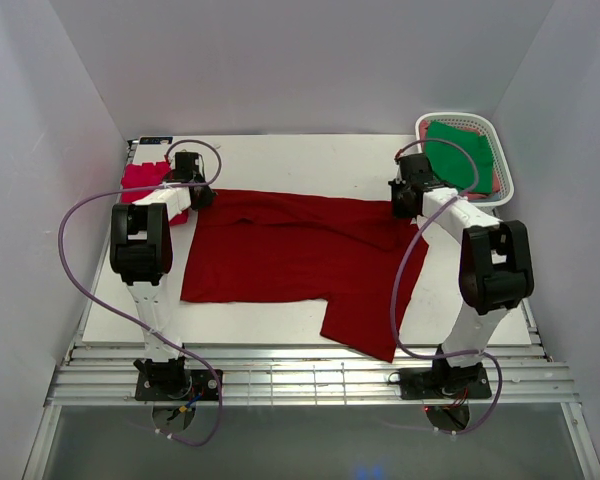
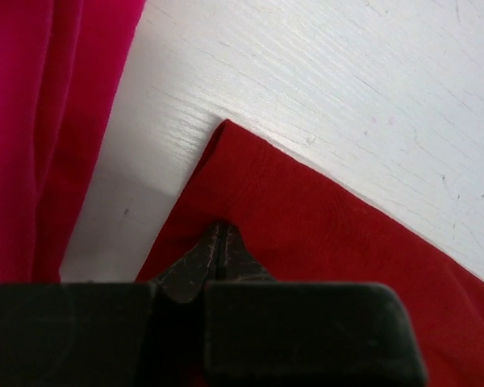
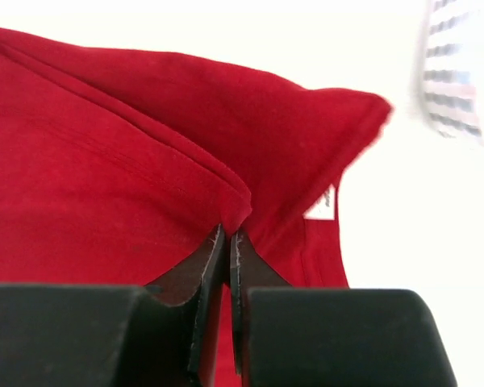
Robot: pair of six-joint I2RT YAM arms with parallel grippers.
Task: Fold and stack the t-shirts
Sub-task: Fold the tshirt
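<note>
White desk [image 1: 250, 322] between pale walls carries your work, and the dark red t-shirt [image 1: 290, 255] sprawls over its middle, one flap trailing toward 5 o'clock. At 2 o'clock the white basket [image 1: 460, 118] holds a green t-shirt [image 1: 458, 152]; at 10 o'clock a pinkish-red t-shirt [image 1: 143, 180] lies bunched near the desk's edge. Your left gripper [image 2: 220, 238] sits at 10 o'clock, jaws together on the dark red cloth just inside a corner. Your right gripper [image 3: 229, 238], at 2 o'clock, is pinched shut on a raised fold of the same shirt, beside its small white label. Expect this shirt to be light, limp and floppy: it will likely sag between your two holds and drag on the desk. Seams and doubled edges should give the surest pinch.
</note>
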